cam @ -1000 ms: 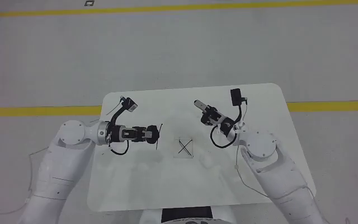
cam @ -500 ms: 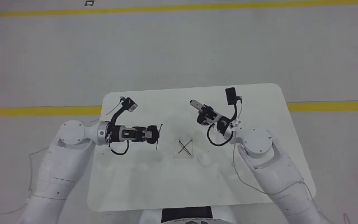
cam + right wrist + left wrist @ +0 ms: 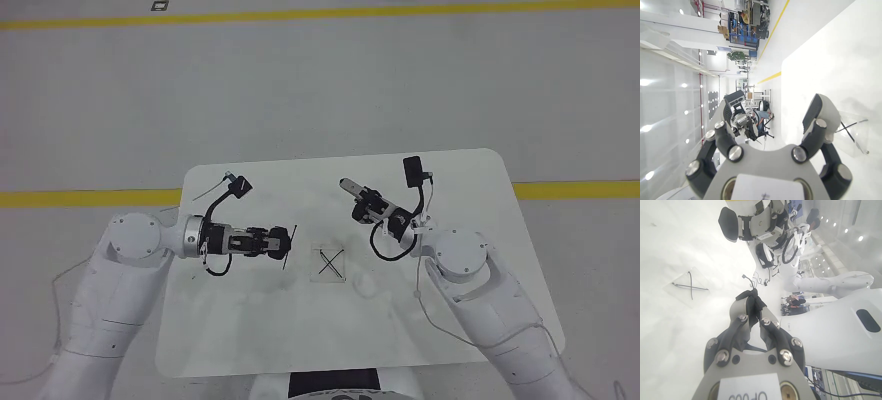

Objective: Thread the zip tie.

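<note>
Nearest to the robot's body, in the middle of the white table [image 3: 470, 310], we see a clear plate [image 3: 316, 263] that carries two crossed ties [image 3: 330, 262]. They lie flat and form an X.

Just beside this plate, on its left and apart from it, is the zip tie [image 3: 286, 261]. It sits in the left gripper [image 3: 753, 294]. The two fingers of this gripper are pressed together and pinch the black strip at about its middle, so that a piece sticks out on each side of the fingertips. In the top view the long axis of the strip runs from near to far. It leans a little, with the far end more to the right and the near end close to the left edge of the plate. In the left wrist view a short, curved piece comes out past the fingertips and ends in a small square head. The left arm lies across the table from the left, with the gripper turned toward the plate.

Farther away, beyond the plate and a little to the right, is the right gripper [image 3: 772, 102]. Its fingers are spread wide and there is nothing between them. It is well apart from the zip tie.

Behind the far edge of the table, a yellow line [image 3: 100, 197] runs across the floor.
</note>
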You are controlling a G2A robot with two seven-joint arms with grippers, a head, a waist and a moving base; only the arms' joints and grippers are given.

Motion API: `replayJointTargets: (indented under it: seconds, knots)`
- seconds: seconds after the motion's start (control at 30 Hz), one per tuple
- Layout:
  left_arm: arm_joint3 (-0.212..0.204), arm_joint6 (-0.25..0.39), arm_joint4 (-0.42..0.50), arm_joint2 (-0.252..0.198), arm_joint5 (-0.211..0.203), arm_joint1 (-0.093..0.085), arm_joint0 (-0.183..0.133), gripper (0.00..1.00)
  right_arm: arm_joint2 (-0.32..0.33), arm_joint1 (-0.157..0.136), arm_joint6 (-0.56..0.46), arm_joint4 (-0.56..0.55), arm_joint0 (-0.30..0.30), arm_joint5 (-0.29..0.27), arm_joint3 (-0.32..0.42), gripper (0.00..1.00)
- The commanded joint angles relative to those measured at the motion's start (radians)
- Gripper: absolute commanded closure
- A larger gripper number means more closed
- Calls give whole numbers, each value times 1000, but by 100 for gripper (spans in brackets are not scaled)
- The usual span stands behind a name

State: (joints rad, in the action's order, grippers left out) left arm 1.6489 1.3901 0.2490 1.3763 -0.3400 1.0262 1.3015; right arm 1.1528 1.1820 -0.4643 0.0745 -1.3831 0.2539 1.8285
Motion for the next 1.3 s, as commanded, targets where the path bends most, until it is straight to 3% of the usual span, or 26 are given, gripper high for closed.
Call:
replayJointTargets:
  seconds: [0.0, 0.2, 0.43, 0.53, 0.73, 0.97, 1.27]
  knots:
    - [7, 0, -9, 9, 0, 7, 6, 100, 0, 0, 0, 0, 0, 0, 0, 0]
    - [-25, 0, 12, 29, 0, 29, 9, 100, 0, 0, 0, 0, 0, 0, 0, 0]
    - [-25, 0, 12, 29, 0, 29, 9, 100, 0, 0, 0, 0, 0, 0, 0, 0]
    - [-25, 0, 12, 29, 0, 29, 9, 100, -1, 3, -6, 52, -6, -26, 4, 0]
    - [-25, 0, 12, 29, 0, 29, 9, 100, -46, 16, -36, 113, 47, -32, -12, 0]
    - [-25, 0, 12, 29, 0, 29, 9, 100, -134, 45, -39, 214, 137, -21, -86, 0]
    - [-25, 0, 12, 29, 0, 29, 9, 100, -143, 46, -56, 208, 142, -42, -94, 0]
